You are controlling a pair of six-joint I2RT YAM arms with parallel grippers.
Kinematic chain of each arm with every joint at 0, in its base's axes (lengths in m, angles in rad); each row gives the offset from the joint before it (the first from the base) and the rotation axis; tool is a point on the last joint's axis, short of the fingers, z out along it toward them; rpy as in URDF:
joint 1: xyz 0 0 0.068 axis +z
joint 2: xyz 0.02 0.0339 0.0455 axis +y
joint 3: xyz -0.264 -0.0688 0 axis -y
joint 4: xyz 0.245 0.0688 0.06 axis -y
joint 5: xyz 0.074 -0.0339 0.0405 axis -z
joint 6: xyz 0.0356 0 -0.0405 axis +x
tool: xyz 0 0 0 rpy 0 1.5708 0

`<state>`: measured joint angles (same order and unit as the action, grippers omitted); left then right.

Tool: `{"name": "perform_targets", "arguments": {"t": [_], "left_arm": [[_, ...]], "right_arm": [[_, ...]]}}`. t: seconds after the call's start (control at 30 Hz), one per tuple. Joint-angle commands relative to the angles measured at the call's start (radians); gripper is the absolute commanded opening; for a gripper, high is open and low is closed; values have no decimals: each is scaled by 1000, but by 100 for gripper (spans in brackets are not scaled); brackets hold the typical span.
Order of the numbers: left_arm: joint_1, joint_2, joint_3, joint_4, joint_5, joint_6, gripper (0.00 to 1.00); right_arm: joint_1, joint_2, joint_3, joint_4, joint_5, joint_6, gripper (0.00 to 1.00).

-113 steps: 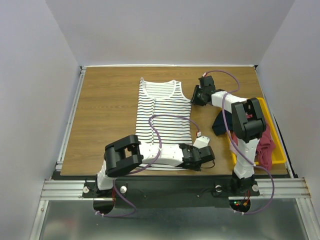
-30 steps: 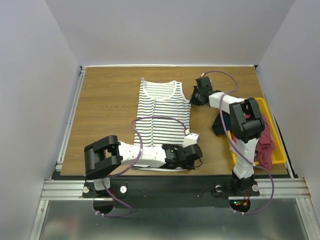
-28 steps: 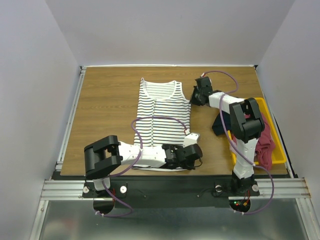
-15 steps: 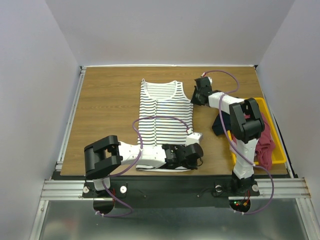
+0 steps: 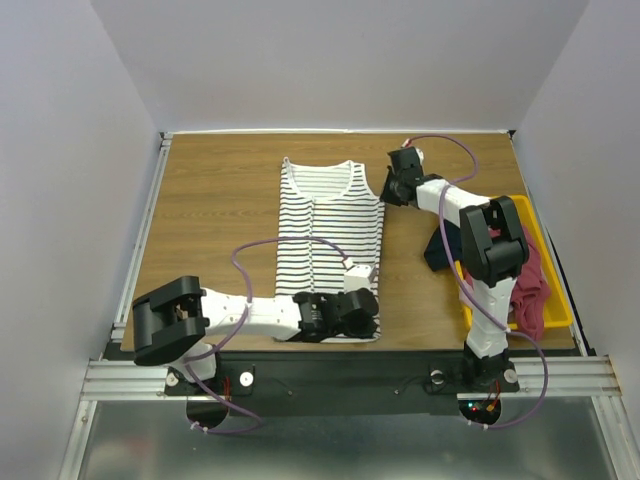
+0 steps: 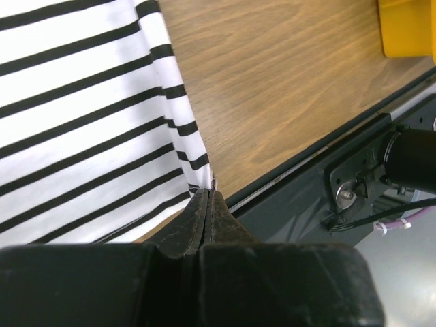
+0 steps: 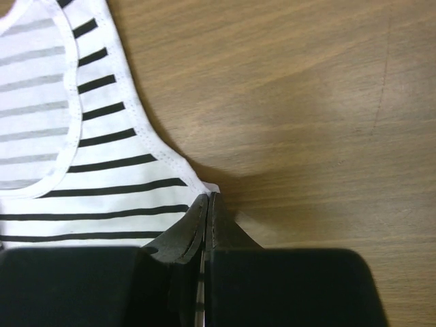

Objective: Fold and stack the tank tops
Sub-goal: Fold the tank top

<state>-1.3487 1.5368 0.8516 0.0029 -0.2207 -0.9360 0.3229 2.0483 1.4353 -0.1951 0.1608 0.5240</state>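
Observation:
A white tank top with thin dark stripes [image 5: 330, 235] lies on the wooden table [image 5: 220, 220], neck toward the far edge. My left gripper [image 5: 370, 322] is shut on its near right hem corner, with the cloth [image 6: 82, 102] pinched at the tips [image 6: 208, 195]. My right gripper [image 5: 389, 196] is shut on the same top's right edge just under the armhole, and the striped cloth [image 7: 102, 170] is caught at its tips [image 7: 208, 197]. A dark red tank top [image 5: 533, 288] lies crumpled in the yellow tray [image 5: 552, 262] at the right.
A dark navy cloth [image 5: 441, 250] hangs over the tray's left side onto the table. The table's near edge and a black metal rail [image 6: 320, 170] run just beside my left gripper. The yellow tray's corner [image 6: 409, 27] shows in the left wrist view.
My left arm has swung left, drawing the hem corner left and up. My right gripper has shifted slightly toward the far edge with the armhole edge. The top's right edge is raised.

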Motion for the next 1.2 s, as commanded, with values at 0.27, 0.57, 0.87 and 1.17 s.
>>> {"name": "perform_targets", "arguments": {"t": [0.27,0.57,0.87,1.17], "left_arm": [[23,-158,-172,19,-45,-136,0],[25,-214,-235,-1,-60,-199,0],[25,-254,-273,-52,-74,-251,0],[26,-273,-260,-168,-120,-316,0]], "right_arm": [[59,6,126,3,-10,71,0],[119,61,220,-9,-1,96,0],[160,115,284,-17,6,113,0],[186,144,330,-18,17,120,0]]}}
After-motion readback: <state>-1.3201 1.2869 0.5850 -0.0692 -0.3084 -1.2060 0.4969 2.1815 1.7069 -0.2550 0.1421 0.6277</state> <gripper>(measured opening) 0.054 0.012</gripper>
